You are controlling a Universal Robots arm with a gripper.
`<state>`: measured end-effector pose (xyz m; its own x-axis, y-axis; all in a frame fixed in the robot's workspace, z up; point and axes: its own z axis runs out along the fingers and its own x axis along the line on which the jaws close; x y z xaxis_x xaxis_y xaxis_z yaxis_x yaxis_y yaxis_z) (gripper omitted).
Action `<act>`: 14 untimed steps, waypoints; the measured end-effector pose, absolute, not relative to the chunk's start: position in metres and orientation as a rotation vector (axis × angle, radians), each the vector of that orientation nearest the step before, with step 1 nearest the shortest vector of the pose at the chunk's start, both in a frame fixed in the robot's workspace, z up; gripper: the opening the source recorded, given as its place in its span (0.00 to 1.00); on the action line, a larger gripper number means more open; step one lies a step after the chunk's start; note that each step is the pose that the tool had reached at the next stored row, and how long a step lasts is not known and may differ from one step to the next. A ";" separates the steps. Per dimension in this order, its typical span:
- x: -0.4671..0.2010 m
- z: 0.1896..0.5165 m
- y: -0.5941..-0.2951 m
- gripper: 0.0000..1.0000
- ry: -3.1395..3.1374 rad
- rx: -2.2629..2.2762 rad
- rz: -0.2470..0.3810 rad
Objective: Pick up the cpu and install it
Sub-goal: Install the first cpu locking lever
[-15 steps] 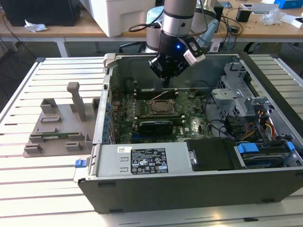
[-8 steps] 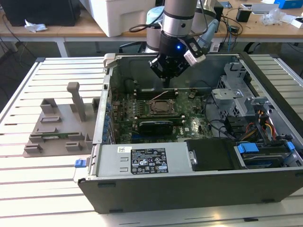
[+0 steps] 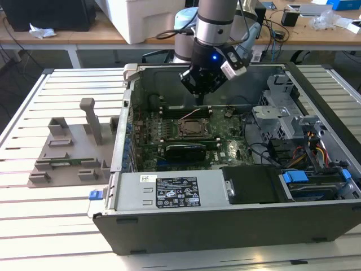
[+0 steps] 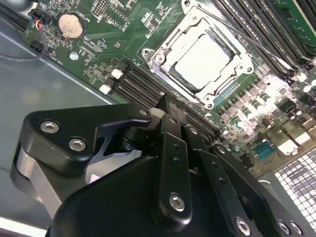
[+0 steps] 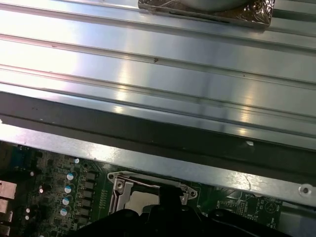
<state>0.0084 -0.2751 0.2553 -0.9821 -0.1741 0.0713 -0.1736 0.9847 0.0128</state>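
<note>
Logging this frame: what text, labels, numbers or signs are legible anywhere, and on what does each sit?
No text can be quoted from these pictures.
White label on the power supply: rows of print and symbols, too small to read.
Small white sticker beside it: blurred.
Motherboard markings in the second wrist view: too fine to read.
Coin cell: no readable marking.
The cpu top: blank under glare.

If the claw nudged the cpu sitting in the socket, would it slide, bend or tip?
Probably none. The cpu lies flat inside the metal socket frame, which should stop sliding. Its thin square metal top looks stiff and smooth, likely slippery to pinch. Too flat to tip.
</note>
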 end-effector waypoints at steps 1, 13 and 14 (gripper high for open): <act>0.009 0.255 -0.275 0.11 -3.057 0.268 -0.010; 0.012 0.250 -0.275 0.11 -3.057 0.268 -0.010; 0.012 0.250 -0.275 0.11 -3.057 0.268 -0.010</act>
<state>0.0120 -0.2751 0.2502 -0.9821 -0.1741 0.0718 -0.1736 0.9847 0.0126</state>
